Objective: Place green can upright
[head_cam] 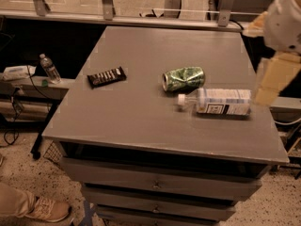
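approach seems to be the step in hand: green can [183, 79] is lying on its side right of the bench [141, 126] centre, just beside a clear bottle [221, 101]. gripper [273, 81] is hovering off the right edge, its jaws fully open. next move is calling for reaching past the bottle.

The gripper [273, 81] is hanging blurred over the right edge of the table [141, 121], its arm [287, 18] running out of frame; far to its lower left, the wearer of a shoe [47, 208] is being cropped out.
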Robot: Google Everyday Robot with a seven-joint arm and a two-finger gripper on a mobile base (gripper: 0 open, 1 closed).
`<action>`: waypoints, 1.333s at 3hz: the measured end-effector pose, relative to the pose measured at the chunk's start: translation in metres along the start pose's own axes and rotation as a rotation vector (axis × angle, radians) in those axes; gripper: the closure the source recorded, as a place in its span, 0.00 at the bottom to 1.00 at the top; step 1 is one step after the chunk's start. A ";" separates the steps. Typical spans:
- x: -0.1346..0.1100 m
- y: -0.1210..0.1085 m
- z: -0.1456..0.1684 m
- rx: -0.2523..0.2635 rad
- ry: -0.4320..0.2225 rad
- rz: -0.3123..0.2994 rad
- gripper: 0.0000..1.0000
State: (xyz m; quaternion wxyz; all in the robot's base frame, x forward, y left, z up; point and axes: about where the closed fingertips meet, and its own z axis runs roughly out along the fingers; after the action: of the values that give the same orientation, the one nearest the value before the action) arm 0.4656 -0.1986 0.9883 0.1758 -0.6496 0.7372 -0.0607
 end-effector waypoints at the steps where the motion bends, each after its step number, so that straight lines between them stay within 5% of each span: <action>1: -0.040 -0.040 0.010 0.051 -0.004 -0.188 0.00; 3: -0.107 -0.088 0.067 0.029 0.024 -0.437 0.00; 4: -0.107 -0.088 0.067 0.029 0.024 -0.437 0.00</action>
State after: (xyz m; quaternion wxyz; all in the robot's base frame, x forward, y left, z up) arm 0.5809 -0.0974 0.9731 0.1591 -0.7904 0.5801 -0.1159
